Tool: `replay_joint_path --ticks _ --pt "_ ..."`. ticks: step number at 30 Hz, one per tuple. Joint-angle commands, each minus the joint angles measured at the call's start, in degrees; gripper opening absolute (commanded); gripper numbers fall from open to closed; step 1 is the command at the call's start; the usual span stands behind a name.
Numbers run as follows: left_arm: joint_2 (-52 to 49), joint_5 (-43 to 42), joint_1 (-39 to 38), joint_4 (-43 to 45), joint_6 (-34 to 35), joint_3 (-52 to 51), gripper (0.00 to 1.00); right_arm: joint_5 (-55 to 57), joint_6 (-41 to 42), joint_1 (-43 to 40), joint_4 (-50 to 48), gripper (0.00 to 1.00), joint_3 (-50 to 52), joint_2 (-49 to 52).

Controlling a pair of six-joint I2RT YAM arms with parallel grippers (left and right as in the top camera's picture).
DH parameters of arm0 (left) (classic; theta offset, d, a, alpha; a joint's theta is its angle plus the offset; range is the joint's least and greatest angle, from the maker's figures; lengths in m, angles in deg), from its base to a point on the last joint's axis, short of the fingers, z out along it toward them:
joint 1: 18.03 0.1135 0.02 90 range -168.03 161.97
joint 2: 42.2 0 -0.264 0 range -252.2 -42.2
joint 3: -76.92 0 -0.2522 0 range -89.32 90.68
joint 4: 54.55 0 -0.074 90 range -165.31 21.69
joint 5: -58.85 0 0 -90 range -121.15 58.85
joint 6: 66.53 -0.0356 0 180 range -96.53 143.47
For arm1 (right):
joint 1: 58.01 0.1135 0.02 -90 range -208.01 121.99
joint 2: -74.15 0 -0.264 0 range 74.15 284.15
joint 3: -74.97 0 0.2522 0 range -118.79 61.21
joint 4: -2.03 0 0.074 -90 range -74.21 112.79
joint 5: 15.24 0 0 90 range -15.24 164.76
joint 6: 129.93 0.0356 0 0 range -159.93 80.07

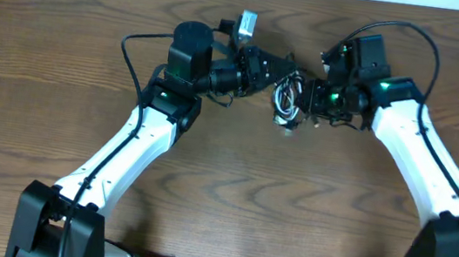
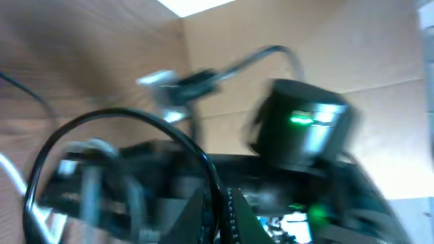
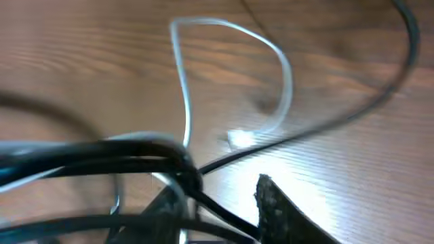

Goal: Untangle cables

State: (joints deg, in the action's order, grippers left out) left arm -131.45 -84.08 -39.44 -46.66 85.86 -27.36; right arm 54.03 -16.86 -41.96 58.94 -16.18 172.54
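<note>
The cables (image 1: 287,99), one white and one black, hang as a small tangled bundle between the two grippers at the table's back middle. My left gripper (image 1: 278,75) comes at the bundle from the left. In the blurred left wrist view its fingertips (image 2: 220,217) are pressed together on a black cable loop (image 2: 135,118) that runs down between them. My right gripper (image 1: 308,99) is at the bundle's right side. Its fingers (image 3: 271,203) stand apart around black cable strands (image 3: 224,203). The white cable (image 3: 186,102) loops over the wood beyond them.
The left arm's silver camera sticks up behind the left wrist. Thick black arm wires arc out at the left (image 1: 127,46) and right (image 1: 429,43). The wooden table (image 1: 231,190) ends at the back edge just behind the arms.
</note>
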Motion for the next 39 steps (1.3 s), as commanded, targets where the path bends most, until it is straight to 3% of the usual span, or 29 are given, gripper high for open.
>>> replay_joint_path --ticks 1,13,32,36,39 --pt "0.1 -4.0 1.5 6.1 5.7 0.8 0.08 8.8 5.8 -0.2 0.3 0.20 -0.2 5.1" --pt "0.2 -5.6 7.8 8.7 6.7 0.8 0.07 9.3 2.3 -2.3 4.0 0.01 -0.2 10.9" --pt "0.5 -8.2 17.4 11.8 7.2 0.8 0.07 21.1 2.4 -2.3 6.3 0.01 5.1 11.0" --pt "0.5 -8.6 16.5 5.5 1.4 0.8 0.07 19.6 0.5 -2.1 6.4 0.01 5.7 11.0" --pt "0.5 -6.9 15.7 -4.7 -7.1 0.8 0.07 13.8 -3.3 -2.0 6.1 0.01 5.6 11.0"
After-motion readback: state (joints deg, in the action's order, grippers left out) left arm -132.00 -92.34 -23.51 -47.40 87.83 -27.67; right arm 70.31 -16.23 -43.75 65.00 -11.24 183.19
